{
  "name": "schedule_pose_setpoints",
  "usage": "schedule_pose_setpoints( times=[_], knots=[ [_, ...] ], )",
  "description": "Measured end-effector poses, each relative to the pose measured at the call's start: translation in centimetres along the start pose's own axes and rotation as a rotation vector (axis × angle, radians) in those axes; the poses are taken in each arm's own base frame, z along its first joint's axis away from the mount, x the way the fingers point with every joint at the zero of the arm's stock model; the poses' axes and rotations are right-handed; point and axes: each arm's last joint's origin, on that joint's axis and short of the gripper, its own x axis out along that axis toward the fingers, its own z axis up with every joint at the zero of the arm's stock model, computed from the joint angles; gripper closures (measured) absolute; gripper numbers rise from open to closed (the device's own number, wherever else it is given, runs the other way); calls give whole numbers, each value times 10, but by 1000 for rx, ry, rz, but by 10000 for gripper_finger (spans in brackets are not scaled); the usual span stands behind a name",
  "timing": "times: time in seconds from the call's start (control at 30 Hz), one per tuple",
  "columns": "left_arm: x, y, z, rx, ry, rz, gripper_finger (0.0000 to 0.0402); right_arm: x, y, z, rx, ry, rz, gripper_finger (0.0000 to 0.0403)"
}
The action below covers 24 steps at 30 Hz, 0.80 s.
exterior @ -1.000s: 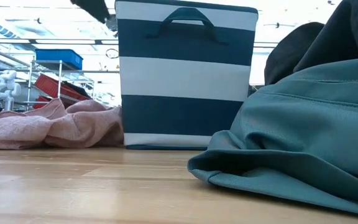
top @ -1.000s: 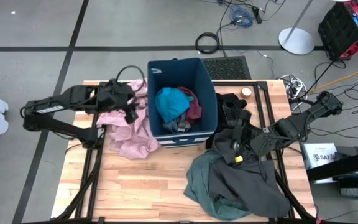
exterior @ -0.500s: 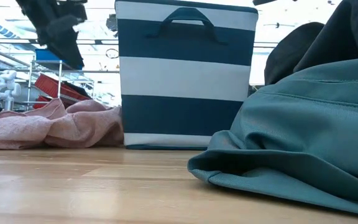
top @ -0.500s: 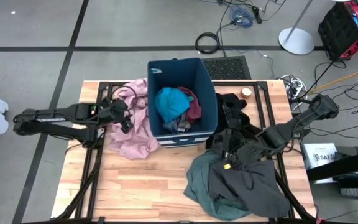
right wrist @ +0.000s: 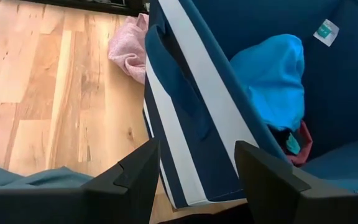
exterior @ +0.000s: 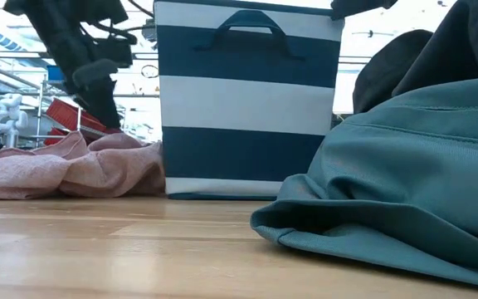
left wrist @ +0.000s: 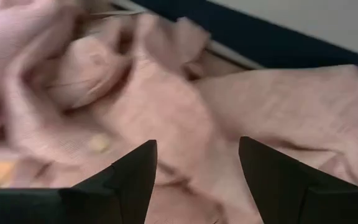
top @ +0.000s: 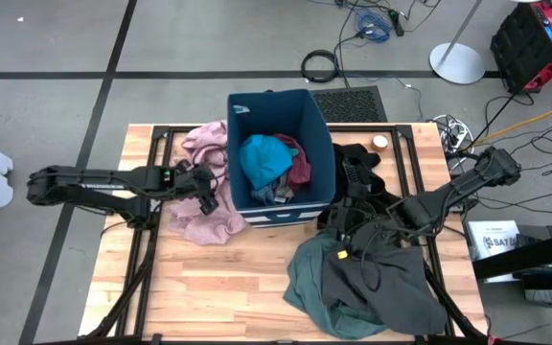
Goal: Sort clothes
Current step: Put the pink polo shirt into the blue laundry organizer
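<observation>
Pink garment lies crumpled at the bin's nine o'clock side, my left gripper low over it, fingers spread, holding nothing. Blue piece sits inside the bin. At five o'clock lies the grey-green heap; above it my right gripper hangs parted, empty.

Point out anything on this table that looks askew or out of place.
Nothing looks damaged. The bin stands upright with bright-blue and red pieces inside. The pink garment and the grey-green one lie crumpled on the table, unsorted.
</observation>
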Motion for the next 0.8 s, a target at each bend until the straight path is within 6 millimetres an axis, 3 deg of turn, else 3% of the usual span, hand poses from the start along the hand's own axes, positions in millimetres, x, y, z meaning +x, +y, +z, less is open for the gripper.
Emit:
schedule_pose_setpoints(
  times=[0.13, 0.53, 0.63, 0.8],
  knots=[
    [13, -7, -1, 42, 31, -46, 164, 0, -1, -2, 2, 17, -4, 206],
    [50, -11, -2, 67, 144, 125, 171, -1, -3, -10, 6, 86, -26, 206],
    [54, -11, -3, 105, 156, 153, 218, -1, -3, -10, 3, 86, -26, 206],
    [51, -11, -4, 133, 157, 159, 379, -1, -3, -10, 0, 86, -26, 206]
  ],
)
